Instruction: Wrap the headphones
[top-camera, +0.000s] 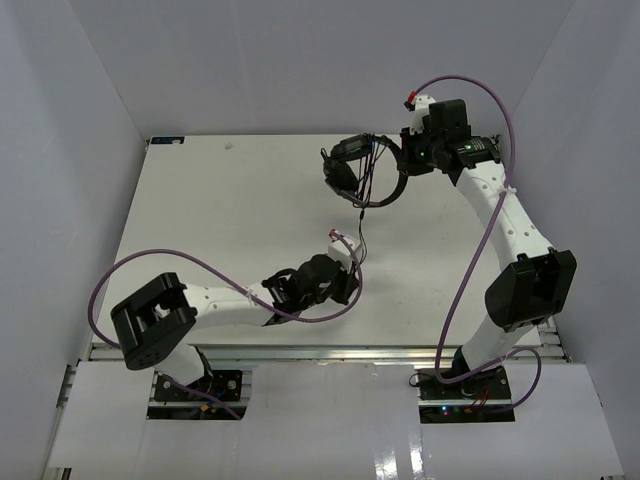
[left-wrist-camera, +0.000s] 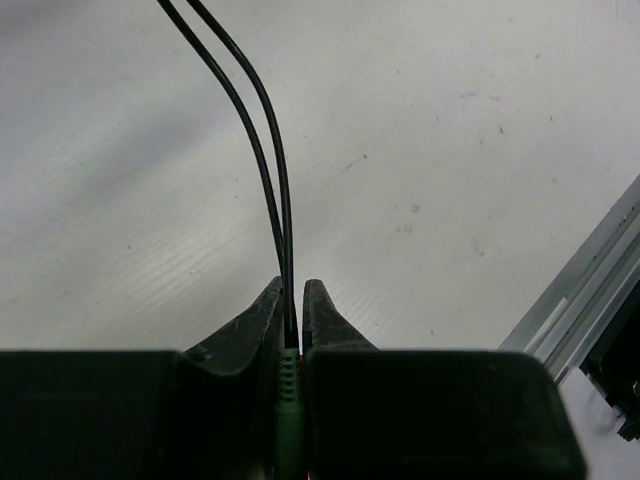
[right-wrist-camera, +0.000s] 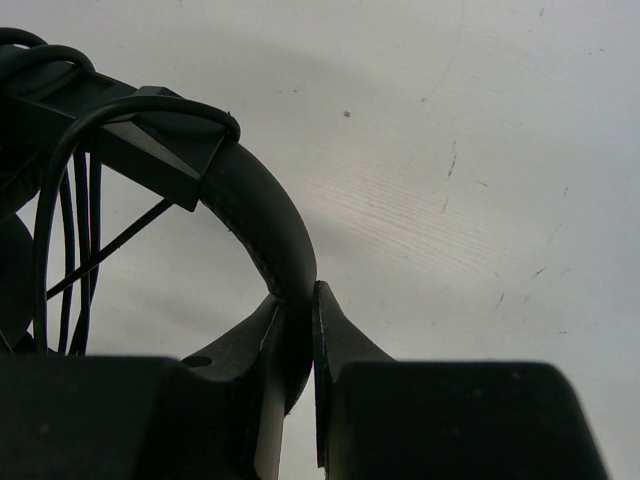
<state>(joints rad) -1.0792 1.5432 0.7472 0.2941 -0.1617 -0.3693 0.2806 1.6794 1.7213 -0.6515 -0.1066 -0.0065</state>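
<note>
Left claw (left-wrist-camera: 292, 300) clamped on cord (left-wrist-camera: 284, 250) end, right claw (right-wrist-camera: 298, 310) clamped on headband (right-wrist-camera: 265, 230); cord running from left claw a short way up the top view to headphones (top-camera: 350, 170)

White table (top-camera: 230, 230), pale grey walls (top-camera: 300, 60)

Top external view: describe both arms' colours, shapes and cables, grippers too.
The left arm and right arm have white tubular links with blocky black joint housings. A thin purple cable loops along each. The left gripper and right gripper are black, with wedge-shaped fingers tapering to points. A small green light shows near the right wrist.
</note>
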